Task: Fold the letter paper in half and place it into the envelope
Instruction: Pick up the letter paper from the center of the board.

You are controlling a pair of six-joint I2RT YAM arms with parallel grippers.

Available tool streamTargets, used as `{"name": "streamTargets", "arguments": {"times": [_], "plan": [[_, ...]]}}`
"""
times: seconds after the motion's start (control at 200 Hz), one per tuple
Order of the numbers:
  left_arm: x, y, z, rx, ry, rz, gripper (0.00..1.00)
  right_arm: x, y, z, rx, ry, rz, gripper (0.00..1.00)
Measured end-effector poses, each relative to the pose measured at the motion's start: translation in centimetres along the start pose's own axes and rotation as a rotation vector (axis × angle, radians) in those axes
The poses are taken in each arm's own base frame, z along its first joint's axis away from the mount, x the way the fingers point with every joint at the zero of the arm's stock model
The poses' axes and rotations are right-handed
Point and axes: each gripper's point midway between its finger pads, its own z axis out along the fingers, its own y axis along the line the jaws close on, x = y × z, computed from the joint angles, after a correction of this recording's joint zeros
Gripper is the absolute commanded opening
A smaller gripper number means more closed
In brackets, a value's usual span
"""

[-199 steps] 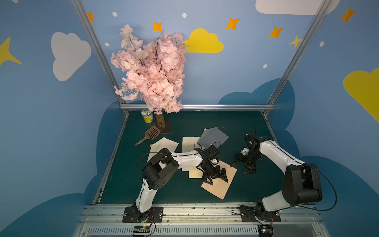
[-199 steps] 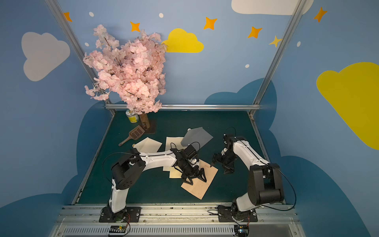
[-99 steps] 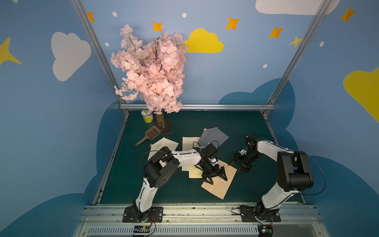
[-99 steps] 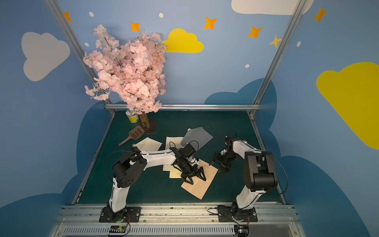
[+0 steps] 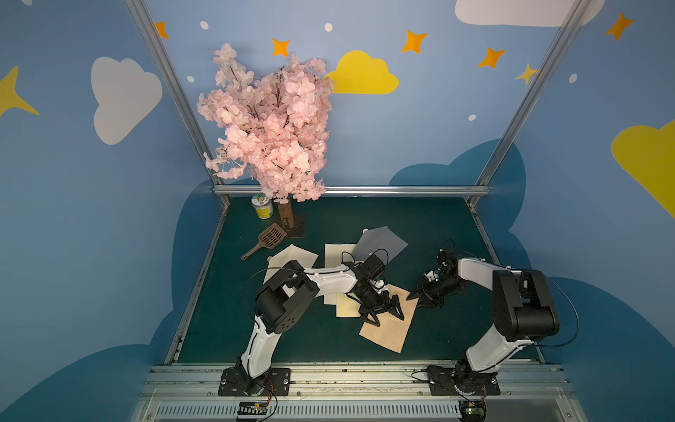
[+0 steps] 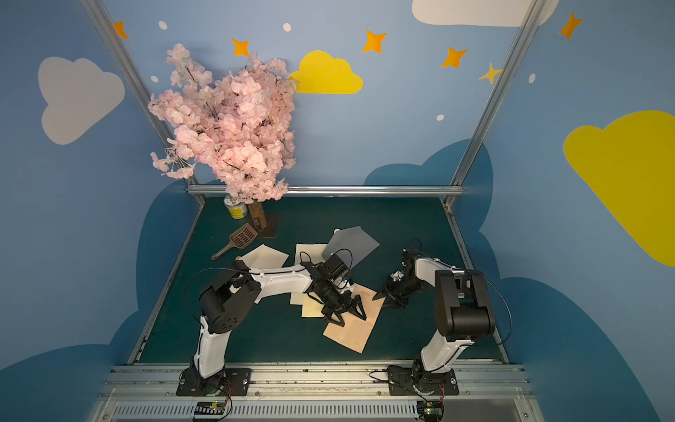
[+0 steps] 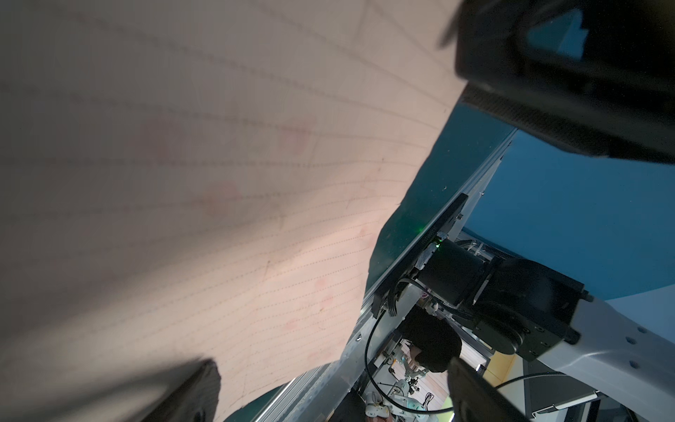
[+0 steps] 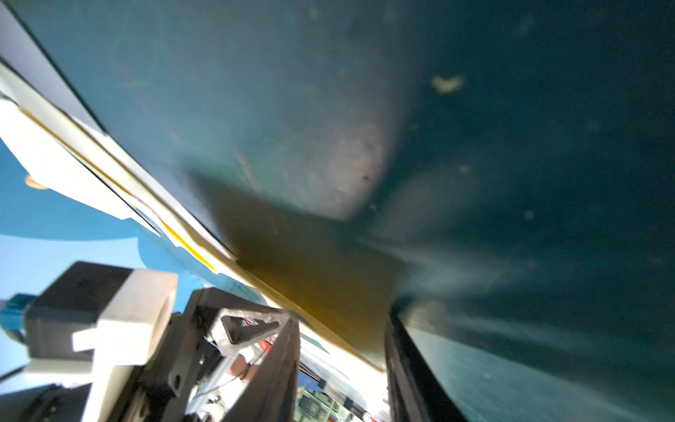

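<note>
Front edge: metal rail [image 5: 347, 376] carrying both arm bases. Surface: dark green table [image 5: 292, 329]. Item 1, letter paper [image 5: 391, 330] [image 6: 350, 330]: tan, ruled with dotted lines as seen in the left wrist view [image 7: 182, 182], lying unfolded and skewed on the table just forward of centre, nearest of all the sheets; not in any envelope. Item 2, left gripper [image 5: 388, 318] [image 6: 351, 318]: pointed down over the far half of the letter paper, fingers spread wide with nothing between them; whether the tips touch the sheet cannot be told. Item 3, right gripper [image 5: 420, 299] [image 6: 384, 299]: low at the paper's right corner; the right wrist view shows that corner [image 8: 310, 263] lying in the gap between the two fingers [image 8: 281, 365], which stand partly drawn together; whether they actually pinch it cannot be told through the blur. Item 4, cream sheets [image 5: 338, 255]: overlapping, just beyond the letter paper, partly under the left arm. Item 5, cream pointed piece [image 5: 290, 257]: to their left. Item 6, grey sheet [image 5: 381, 243]: overlapping the cream sheets' far corner. Which of items 4 to 6 is the envelope cannot be told. Item 7, brown slotted scoop [image 5: 272, 235]: farther back, left. Item 8, yellow can [image 5: 262, 207]: far left corner. Item 9, pink blossom tree [image 5: 270, 124]: beside the can, at the back.
</note>
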Motion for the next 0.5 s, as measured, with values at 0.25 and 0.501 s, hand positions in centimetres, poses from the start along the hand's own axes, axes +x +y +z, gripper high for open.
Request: {"name": "streamTargets", "arguments": {"times": [0.25,0.501], "plan": [[0.0,0.0,0.0,-0.001,-0.001,0.006,0.97,0.2,0.7,-0.6,-0.044,-0.039,-0.033,0.00],[-2.1,0.2,-1.3,-0.063,-0.086,0.040,0.98,0.0,1.5,-1.3,-0.073,-0.055,-0.044,0.00]]}}
